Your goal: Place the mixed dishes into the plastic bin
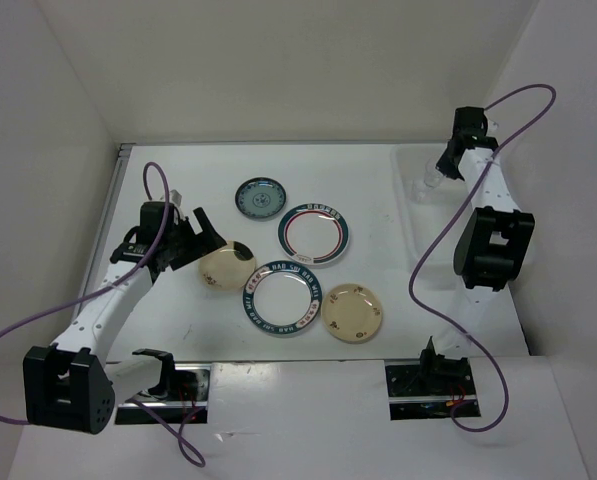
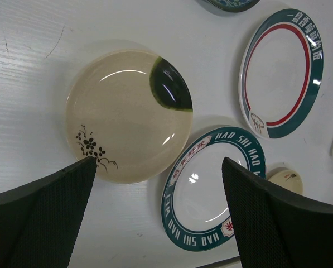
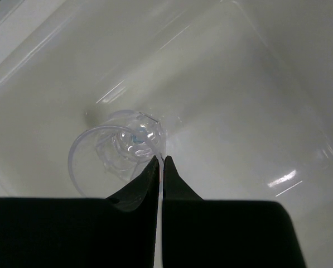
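Cup sat pinched by its rim in your right hand, low inside the plastic bin; left hand spread.

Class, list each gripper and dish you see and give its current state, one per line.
Left gripper: open, above the left cream plate, gripping nothing.
Right gripper: shut on the clear cup at its rim.
Clear cup: held inside the plastic bin.
Left cream plate: flat on the table.
Right cream plate: flat on the table.
Teal-rimmed plates, upper and lower: flat on the table.
Teal saucer: flat on the table.
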`<action>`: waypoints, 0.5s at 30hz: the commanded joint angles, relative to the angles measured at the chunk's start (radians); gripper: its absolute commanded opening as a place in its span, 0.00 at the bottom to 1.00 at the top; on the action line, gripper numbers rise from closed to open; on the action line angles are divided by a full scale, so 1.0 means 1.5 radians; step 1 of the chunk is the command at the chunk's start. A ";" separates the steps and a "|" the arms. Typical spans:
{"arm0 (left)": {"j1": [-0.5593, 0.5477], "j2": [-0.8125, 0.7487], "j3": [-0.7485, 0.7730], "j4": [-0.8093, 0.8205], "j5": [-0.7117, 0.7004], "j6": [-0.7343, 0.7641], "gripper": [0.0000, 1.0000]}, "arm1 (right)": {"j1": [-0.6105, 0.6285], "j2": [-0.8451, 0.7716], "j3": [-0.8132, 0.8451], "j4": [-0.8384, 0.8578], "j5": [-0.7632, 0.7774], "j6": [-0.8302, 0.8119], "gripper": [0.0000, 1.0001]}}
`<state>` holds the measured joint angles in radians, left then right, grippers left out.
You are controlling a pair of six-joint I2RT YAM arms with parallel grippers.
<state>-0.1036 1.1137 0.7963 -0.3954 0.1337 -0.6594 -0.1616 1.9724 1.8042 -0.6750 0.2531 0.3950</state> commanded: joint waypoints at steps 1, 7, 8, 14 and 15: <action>-0.003 0.008 0.007 0.012 -0.002 0.006 1.00 | 0.003 0.016 0.022 0.017 -0.031 -0.002 0.00; -0.003 0.014 0.007 0.012 -0.002 0.006 1.00 | 0.003 0.036 0.036 0.017 -0.046 -0.002 0.00; -0.003 0.014 0.007 0.012 -0.002 0.006 1.00 | 0.003 0.043 0.036 0.017 -0.052 -0.008 0.00; -0.003 0.020 0.007 0.012 -0.008 0.006 1.00 | 0.003 0.038 0.042 0.011 -0.075 -0.008 0.49; -0.003 0.020 0.007 0.012 -0.008 0.006 1.00 | 0.003 0.030 0.042 0.011 -0.082 -0.008 0.58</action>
<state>-0.1036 1.1404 0.7963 -0.3958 0.1310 -0.6586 -0.1616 2.0377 1.8141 -0.6743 0.1600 0.3950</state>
